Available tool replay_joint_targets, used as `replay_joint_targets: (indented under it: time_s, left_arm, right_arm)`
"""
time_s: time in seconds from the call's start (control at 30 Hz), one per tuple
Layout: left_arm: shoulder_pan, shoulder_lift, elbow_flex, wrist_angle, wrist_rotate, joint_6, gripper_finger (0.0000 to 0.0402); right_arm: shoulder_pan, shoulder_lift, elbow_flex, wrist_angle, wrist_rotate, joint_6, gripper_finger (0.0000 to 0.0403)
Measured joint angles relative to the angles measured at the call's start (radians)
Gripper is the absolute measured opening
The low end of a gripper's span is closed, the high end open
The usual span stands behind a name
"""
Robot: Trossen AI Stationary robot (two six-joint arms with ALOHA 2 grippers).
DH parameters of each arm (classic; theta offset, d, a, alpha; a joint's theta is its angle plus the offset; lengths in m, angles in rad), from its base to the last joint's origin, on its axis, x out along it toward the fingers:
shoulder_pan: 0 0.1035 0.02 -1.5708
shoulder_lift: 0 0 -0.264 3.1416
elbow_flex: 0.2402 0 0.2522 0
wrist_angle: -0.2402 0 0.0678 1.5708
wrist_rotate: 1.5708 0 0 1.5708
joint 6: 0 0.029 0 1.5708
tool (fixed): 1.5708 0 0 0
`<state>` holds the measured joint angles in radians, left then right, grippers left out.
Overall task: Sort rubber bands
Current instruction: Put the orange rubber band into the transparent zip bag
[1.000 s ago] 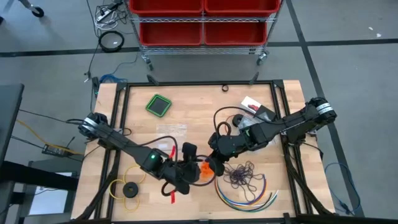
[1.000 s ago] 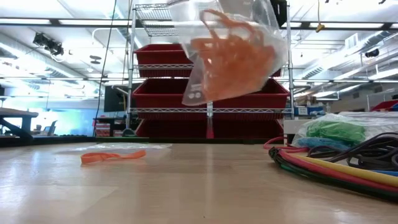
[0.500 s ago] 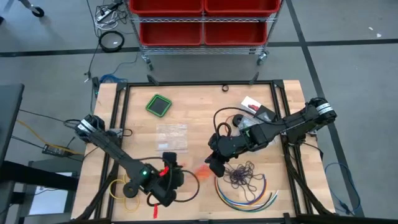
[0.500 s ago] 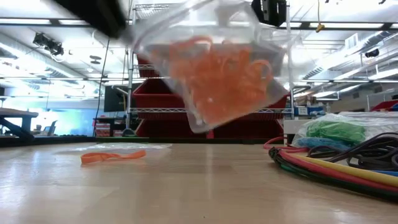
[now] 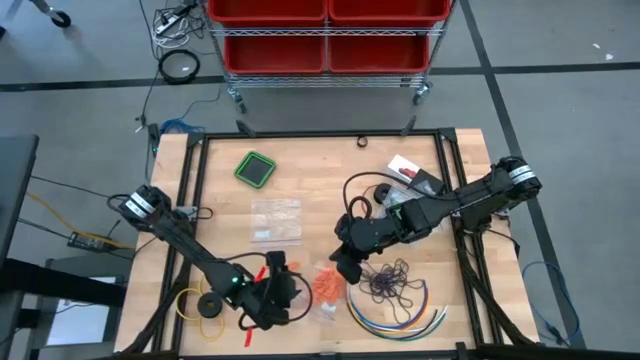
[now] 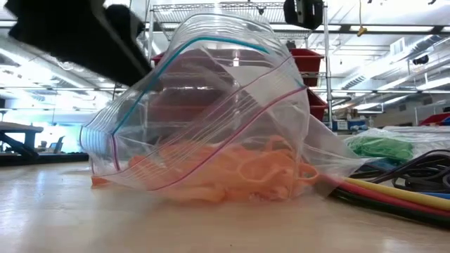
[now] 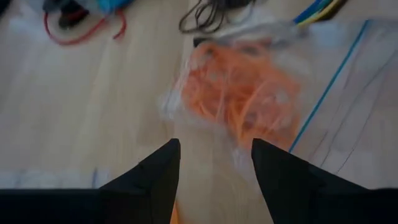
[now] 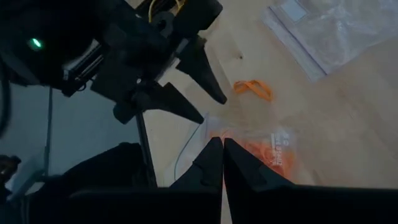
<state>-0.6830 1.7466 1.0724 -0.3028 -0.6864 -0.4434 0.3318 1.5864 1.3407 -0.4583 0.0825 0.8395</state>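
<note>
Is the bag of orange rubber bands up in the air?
No, the bag of orange rubber bands lies on the table.

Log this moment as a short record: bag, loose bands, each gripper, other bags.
bag: clear zip bag of orange bands lying on the table, mouth open, held by neither gripper
loose bands: dark bunch near the cables; a few orange ones apart from the bag
left gripper: jaws open, empty, beside the bag
right gripper: jaws shut, empty, above the bag
other bags: green bands bag; flat empty bags
</note>
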Motion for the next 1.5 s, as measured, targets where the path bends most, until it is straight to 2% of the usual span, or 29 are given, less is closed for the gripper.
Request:
replay_joint_targets:
  time_s: [0.1, 0.23, 0.43, 0.53, 0.67, 0.83, 1.03, 1.23, 1.5]
  left_arm:
    - [-0.001, -0.001, 0.029, -0.013, 0.0, 0.021, 0.0208]
    - [-0.021, -0.004, 0.067, -0.088, 0.0, 0.018, 0.0208]
    - [-0.053, -0.021, 0.082, -0.2, -0.048, -0.038, 0.0208]
    - [-0.069, -0.021, 0.08, -0.24, -0.051, -0.08, 0.0208]
    - [-0.083, -0.019, 0.048, -0.222, -0.052, -0.143, 0.0208]
    - [-0.105, -0.02, 0.011, -0.209, -0.081, -0.249, 0.0208]
    - [-0.124, -0.02, -0.075, -0.092, -0.158, -0.349, 0.0208]
    - [-0.134, -0.019, -0.197, 0.13, -0.186, -0.458, 0.0208]
    - [-0.17, -0.019, -0.264, 0.301, -0.229, -0.474, 0.0208]
  right_arm:
    - [0.016, 0.0, 0.0, 0.0, -0.033, -0.061, 0.0004]
    - [0.107, 0.007, 0.0, 0.015, -0.031, -0.113, 0.0004]
    - [0.26, 0.111, 0.002, 0.116, 0.045, -0.101, 0.0011]
    - [0.298, 0.207, 0.002, 0.195, 0.043, -0.072, 0.003]
    - [0.307, 0.303, 0.001, 0.209, 0.026, -0.029, 0.0069]
    - [0.292, 0.336, 0.0, 0.228, 0.035, -0.018, 0.011]
    - [0.3, 0.337, 0.044, 0.223, 0.141, -0.078, 0.0117]
    - [0.349, 0.342, 0.094, 0.152, 0.264, -0.146, 0.0102]
    - [0.38, 0.342, 0.116, 0.186, 0.307, -0.168, 0.0096]
